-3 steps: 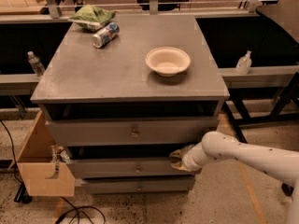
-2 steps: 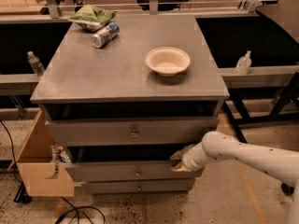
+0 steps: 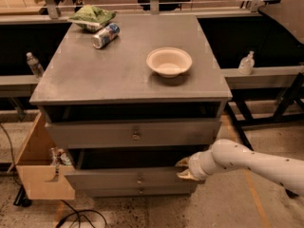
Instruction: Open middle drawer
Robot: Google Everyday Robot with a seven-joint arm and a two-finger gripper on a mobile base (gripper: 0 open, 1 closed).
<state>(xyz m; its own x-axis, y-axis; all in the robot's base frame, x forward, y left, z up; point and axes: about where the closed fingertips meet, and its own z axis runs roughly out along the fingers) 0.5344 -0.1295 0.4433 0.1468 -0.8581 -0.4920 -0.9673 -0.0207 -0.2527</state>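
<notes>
Three grey drawers in the bench (image 3: 118, 80): top drawer (image 3: 95, 135), middle drawer (image 3: 109, 179), bottom drawer (image 3: 114, 192), each w/ one brass knob (image 3: 136, 135), so three knobs total. On the bench: one white bowl (image 3: 169, 61), one can (image 3: 105, 35) on its side, one green snack bag (image 3: 91, 16); off the bench, two clear plastic bottles, left bottle (image 3: 34, 64) and right bottle (image 3: 246, 63), plus one cardboard box (image 3: 40, 179) lower left. One white robot arm (image 3: 256, 163) with one pincer (image 3: 183, 169), sitting at the right end of the middle drawer front.
</notes>
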